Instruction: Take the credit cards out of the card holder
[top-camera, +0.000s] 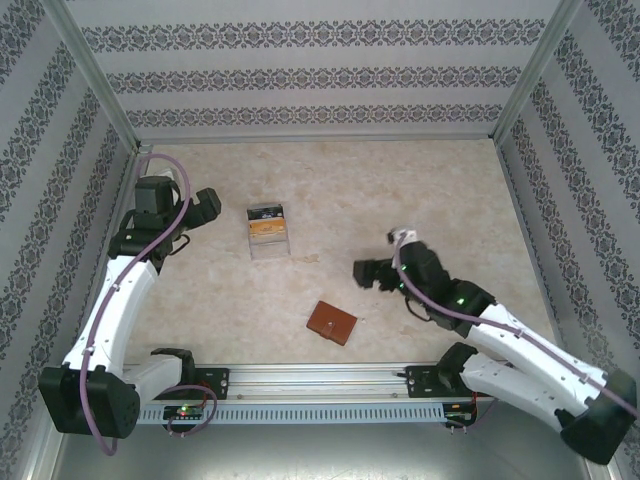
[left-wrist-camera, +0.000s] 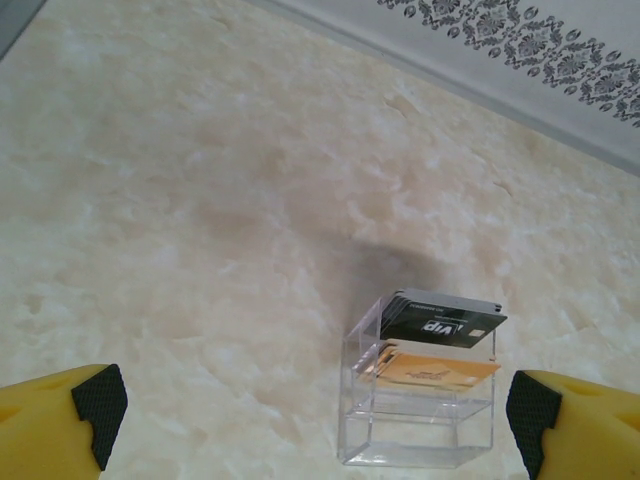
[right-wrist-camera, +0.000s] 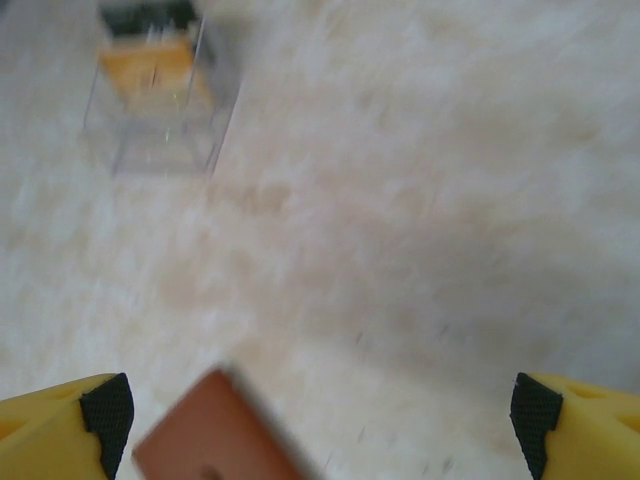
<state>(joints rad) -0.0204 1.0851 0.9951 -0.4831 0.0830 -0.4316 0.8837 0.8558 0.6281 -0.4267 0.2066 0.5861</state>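
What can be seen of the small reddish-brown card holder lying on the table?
The small reddish-brown leather card holder is a flat rectangle that looks like smooth leather. It lies folded shut on the beige marble-patterned table, near the front edge and turned at a slant. No cards show from it. Only the table touches it. In the right wrist view, one blurred corner of it shows at the bottom edge.
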